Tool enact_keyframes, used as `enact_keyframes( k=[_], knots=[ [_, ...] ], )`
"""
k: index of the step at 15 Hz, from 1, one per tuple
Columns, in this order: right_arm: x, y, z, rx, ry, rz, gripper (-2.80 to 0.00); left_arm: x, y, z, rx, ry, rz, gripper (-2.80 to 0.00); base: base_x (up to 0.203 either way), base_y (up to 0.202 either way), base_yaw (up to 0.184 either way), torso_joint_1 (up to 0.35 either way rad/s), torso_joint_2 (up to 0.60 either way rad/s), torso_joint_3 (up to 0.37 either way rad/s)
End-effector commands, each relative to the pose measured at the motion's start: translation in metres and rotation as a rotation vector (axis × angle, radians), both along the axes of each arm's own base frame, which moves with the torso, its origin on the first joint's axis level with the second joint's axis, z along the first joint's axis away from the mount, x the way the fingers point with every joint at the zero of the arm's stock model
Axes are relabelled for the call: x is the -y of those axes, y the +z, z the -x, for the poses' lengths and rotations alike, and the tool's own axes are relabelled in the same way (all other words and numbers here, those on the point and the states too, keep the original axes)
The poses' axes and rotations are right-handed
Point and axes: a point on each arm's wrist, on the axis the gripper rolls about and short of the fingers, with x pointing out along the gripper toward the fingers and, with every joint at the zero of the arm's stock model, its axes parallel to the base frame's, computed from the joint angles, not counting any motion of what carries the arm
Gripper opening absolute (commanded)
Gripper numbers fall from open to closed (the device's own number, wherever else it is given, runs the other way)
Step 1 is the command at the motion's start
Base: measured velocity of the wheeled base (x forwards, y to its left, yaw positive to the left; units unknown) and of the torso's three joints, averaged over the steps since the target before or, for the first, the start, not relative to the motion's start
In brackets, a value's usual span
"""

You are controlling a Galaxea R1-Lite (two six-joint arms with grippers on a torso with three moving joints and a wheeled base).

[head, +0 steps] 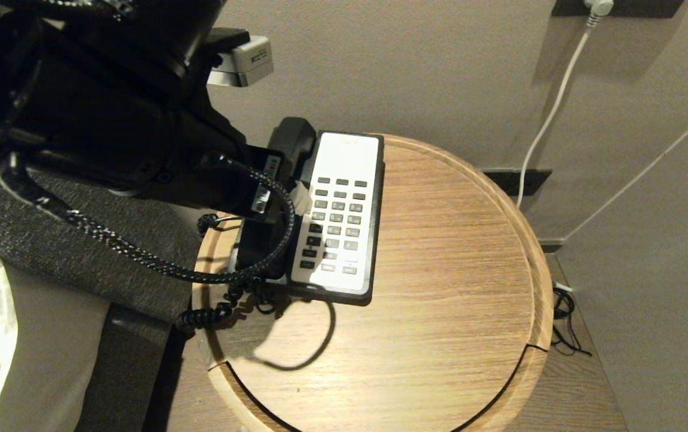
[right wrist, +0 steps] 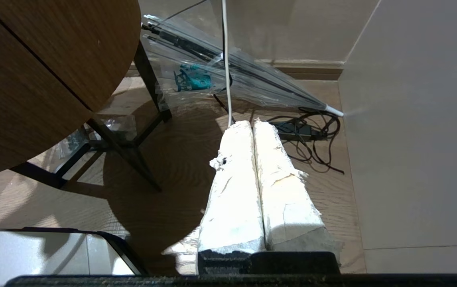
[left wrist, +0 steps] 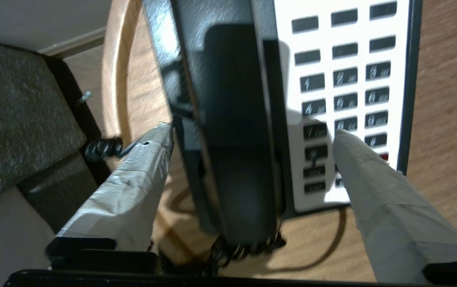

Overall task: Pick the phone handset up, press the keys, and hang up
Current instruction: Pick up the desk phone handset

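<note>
The long, curved, glossy black plastic phone handset (left wrist: 238, 131) is lying in its cradle on the black phone base (head: 344, 210) near the round wooden desk's (head: 440, 270) left edge. The left tool (left wrist: 252, 135) is straddling it, fingers apart, gripping nothing. The right tool (right wrist: 254, 123) is hanging beside the desk, fingers together.

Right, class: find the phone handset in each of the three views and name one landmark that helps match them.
Head view: phone handset left of the keypad, mostly behind the left arm.
Left wrist view: centre, handset lying between the open tool's fingers.
Right wrist view: not in it.
Shared landmark: the keypad.
</note>
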Motion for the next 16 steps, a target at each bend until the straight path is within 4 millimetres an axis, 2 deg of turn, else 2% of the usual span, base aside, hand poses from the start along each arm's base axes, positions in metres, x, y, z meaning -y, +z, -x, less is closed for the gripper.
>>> enact_keyframes(
  k=[1,9,14,15,16],
  knots=[
    [0.000,0.000,0.000,-0.001,0.001,0.001,-2.80,0.004,-0.004,-0.005,-0.007,0.006,-0.011,0.00,0.000,0.000,0.000,0.000,0.00,0.000],
    [0.000,0.000,0.000,-0.001,0.001,0.001,-2.80,-0.008,-0.005,-0.016,-0.010,0.062,-0.017,0.00,0.000,0.000,0.000,0.000,0.00,0.000],
    [0.000,0.000,0.000,-0.001,0.001,0.001,-2.80,-0.004,-0.009,-0.019,-0.020,0.062,-0.027,0.00,0.000,0.000,0.000,0.000,0.00,0.000],
    [0.000,0.000,0.000,-0.001,0.001,0.001,-2.80,-0.004,-0.010,-0.019,-0.024,0.062,-0.031,-2.80,0.000,0.000,0.000,0.000,0.00,0.000],
    [0.000,0.000,0.000,0.000,0.001,0.001,-2.80,-0.004,-0.012,-0.020,-0.029,0.065,-0.031,-2.80,0.000,0.000,0.000,0.000,0.00,0.000]
  ],
)
